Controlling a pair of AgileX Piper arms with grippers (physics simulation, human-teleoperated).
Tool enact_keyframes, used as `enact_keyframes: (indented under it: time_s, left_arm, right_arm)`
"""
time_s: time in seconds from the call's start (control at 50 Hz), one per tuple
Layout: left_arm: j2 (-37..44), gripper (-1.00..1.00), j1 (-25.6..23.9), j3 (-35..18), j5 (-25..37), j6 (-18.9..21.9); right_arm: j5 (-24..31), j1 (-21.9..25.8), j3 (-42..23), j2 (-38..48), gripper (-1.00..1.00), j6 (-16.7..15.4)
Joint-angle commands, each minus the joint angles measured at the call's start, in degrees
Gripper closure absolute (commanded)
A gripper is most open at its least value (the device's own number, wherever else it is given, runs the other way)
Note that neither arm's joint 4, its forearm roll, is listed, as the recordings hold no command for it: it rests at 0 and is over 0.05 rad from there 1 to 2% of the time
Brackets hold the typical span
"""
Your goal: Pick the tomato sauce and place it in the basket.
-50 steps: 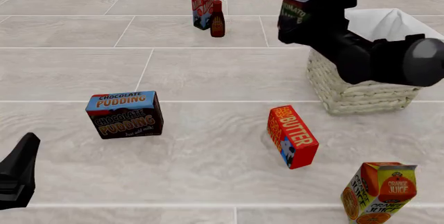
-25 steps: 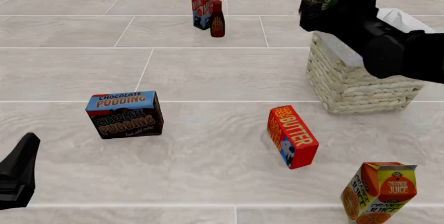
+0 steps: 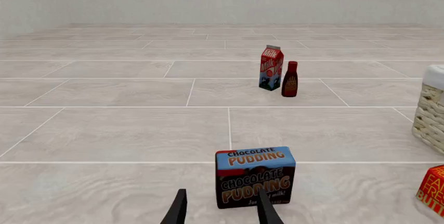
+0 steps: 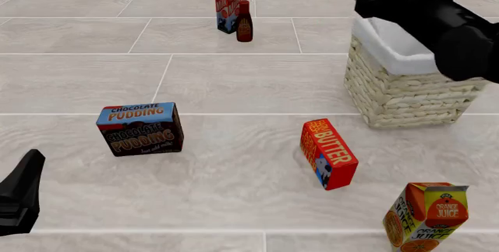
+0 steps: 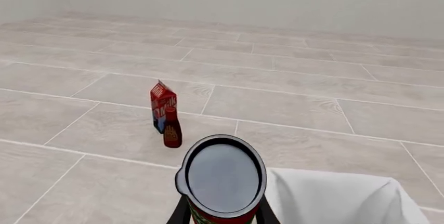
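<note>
Red and green show on the tomato sauce (image 5: pixel 222 180) can, and my right tool (image 5: pixel 222 214) holds it tight, one finger on each side. The can is up in the air, near the far left corner of the basket (image 4: pixel 390 91). In the front view only a bit of the can's label shows at the top edge.

I think I am in the carry step. The can is not over the middle of the basket yet. Next I need to bring it over the white cloth (image 5: pixel 333 195), lower it a little, and let go.

The basket rim is right under my right arm, so I should not dip too soon or I may bump it. The air above the basket looks open. The dark bottle (image 4: pixel 244 22) and red carton (image 4: pixel 227 5) stand well to the left of the basket. The butter box (image 4: pixel 328 154) lies near the basket's front.

My left tool (image 3: pixel 220 209) waits far from the basket, fingers a little apart, holding nothing, just before the chocolate pudding box (image 3: pixel 255 176).
</note>
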Motion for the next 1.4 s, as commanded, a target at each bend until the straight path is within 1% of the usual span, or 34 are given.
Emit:
enact_keyframes:
  time_s: [0.02,0.26,0.42,0.48,0.5,0.52,0.64,0.66,0.88,1.0,1.22,1.36,1.4]
  left_arm:
    - [0.0,-1.0,0.0,0.0,0.0,0.0]
    - [0.0,-1.0,0.0,0.0,0.0,0.0]
    - [0.0,-1.0,0.0,0.0,0.0,0.0]
    - [0.0,-1.0,0.0,0.0,0.0,0.0]
    - [0.0,-1.0,0.0,0.0,0.0,0.0]
    - [0.0,-1.0,0.0,0.0,0.0,0.0]
    - [0.0,-1.0,0.0,0.0,0.0,0.0]
    - [0.0,-1.0,0.0,0.0,0.0,0.0]
    - [0.0,-1.0,0.0,0.0,0.0,0.0]
    - [0.0,-1.0,0.0,0.0,0.0,0.0]
    - [0.0,-1.0,0.0,0.0,0.0,0.0]
    - [0.0,-1.0,0.0,0.0,0.0,0.0]
    - [0.0,-1.0,0.0,0.0,0.0,0.0]
  right_arm:
    - [0.2,-1.3,0.5,-2.0,1.0,1.3]
    - [-0.6,-3.5,1.5,-2.3,1.0,0.7]
    - [-0.5,-4.7,2.0,-3.7,1.0,1.6]
    - [-0.5,-5.5,2.1,-3.7,1.0,2.1]
    - [-0.6,-6.1,2.2,-3.5,1.0,1.7]
    - [-0.5,-6.3,2.2,-3.5,1.0,2.1]
    - [-0.9,-7.5,2.9,-4.0,1.0,2.1]
    - [-1.1,-8.1,3.1,-4.5,1.0,2.5]
    - [-1.3,-10.4,3.4,-4.2,1.0,2.1]
    - [-0.8,-12.1,2.4,-3.1,1.0,2.3]
    - [0.6,-13.5,0.0,-0.6,1.0,1.9]
    - [2.5,-14.0,-2.5,1.0,1.0,1.4]
    - [3.8,-14.3,-4.2,1.9,1.0,1.2]
